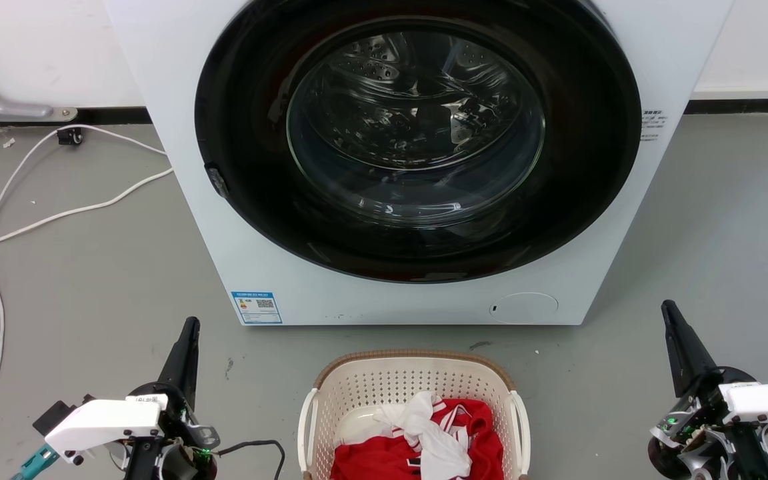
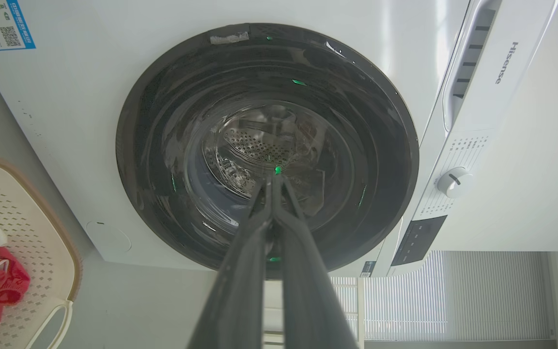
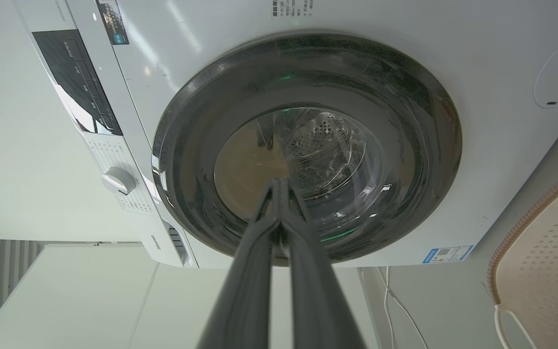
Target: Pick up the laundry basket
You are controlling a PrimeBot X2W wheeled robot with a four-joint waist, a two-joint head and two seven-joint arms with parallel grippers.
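Observation:
The laundry basket [image 1: 413, 383] stands on the floor at the bottom centre of the head view, cream-white and perforated with a brown rim and white side handles. Red and white clothes lie in it. Its edge also appears as the laundry basket [image 2: 22, 223] in the left wrist view and the laundry basket [image 3: 540, 252] in the right wrist view. My left gripper [image 1: 191, 325] is off to the basket's left, fingers together and holding nothing. My right gripper [image 1: 668, 308] is off to its right, likewise shut and empty. In the wrist views the left gripper [image 2: 273, 178] and right gripper [image 3: 279, 182] point at the washer door.
A white front-loading washing machine [image 1: 237, 220] with a closed dark round door [image 1: 417, 140] stands right behind the basket. White cables [image 1: 57, 213] trail over the grey floor at the left. Open floor lies on both sides of the basket.

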